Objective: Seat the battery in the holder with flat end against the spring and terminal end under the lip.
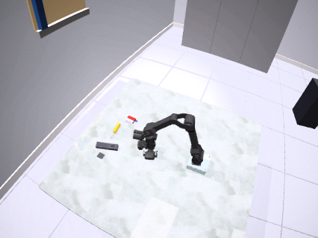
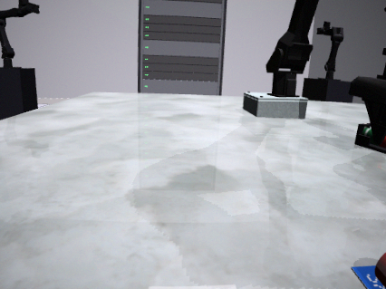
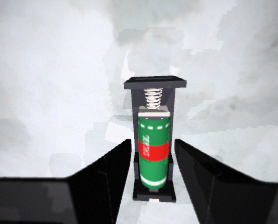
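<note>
The battery [image 3: 153, 165] [image 2: 368, 131], green with a red band, lies lengthwise in the black holder [image 3: 154, 81] [image 2: 361, 145]. In the wrist view its flat end faces the spring [image 3: 153, 98], with a pale plate between them. Its terminal end is at the holder's near end wall; whether it is fully under the lip and level, I cannot tell. My gripper [image 3: 152, 143] is open, its fingers on either side of the battery with a narrow gap on each side. In the top view the arm mostly hides the holder.
In the top view, a dark remote-like object [image 1: 107, 146], a small dark square [image 1: 101, 155], a yellow cylinder [image 1: 116, 128] and a red piece [image 1: 131, 118] lie left of the arm. The arm's base stands on a pale block [image 1: 201, 168] [image 2: 281, 108]. A blue card [image 2: 365, 274] shows in the exterior view.
</note>
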`<state>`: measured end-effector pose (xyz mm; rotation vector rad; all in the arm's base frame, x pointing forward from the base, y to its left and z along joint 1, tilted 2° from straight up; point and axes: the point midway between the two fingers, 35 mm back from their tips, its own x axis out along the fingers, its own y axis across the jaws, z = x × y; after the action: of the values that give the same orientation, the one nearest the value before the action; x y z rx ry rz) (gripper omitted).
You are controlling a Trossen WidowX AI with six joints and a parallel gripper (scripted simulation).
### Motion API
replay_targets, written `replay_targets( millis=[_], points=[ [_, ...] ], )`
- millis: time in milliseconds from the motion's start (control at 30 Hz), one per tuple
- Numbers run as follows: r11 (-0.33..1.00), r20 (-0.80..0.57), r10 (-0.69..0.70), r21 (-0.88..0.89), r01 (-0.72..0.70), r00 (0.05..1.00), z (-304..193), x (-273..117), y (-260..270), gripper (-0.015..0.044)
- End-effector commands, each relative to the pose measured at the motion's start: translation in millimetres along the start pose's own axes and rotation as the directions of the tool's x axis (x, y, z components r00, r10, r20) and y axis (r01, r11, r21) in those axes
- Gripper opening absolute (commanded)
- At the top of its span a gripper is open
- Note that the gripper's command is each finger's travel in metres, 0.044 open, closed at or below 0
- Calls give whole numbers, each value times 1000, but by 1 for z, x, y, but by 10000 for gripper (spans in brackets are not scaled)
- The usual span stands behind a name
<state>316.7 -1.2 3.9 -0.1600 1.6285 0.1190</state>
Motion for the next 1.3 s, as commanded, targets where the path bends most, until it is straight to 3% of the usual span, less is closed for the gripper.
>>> replay_targets(
  millis=[0, 267, 600, 1267],
  points=[
    [1000, 9, -1, 0, 1, 1000, 1, -9, 0, 187],
    [1000, 9, -1, 1, 1, 1000, 1, -13, 0, 187],
    [1000, 9, -1, 1, 1, 1000, -7, -85, 1, 440],
    [1000, 9, -1, 1, 1, 1000, -8, -85, 1, 440]
  ],
)
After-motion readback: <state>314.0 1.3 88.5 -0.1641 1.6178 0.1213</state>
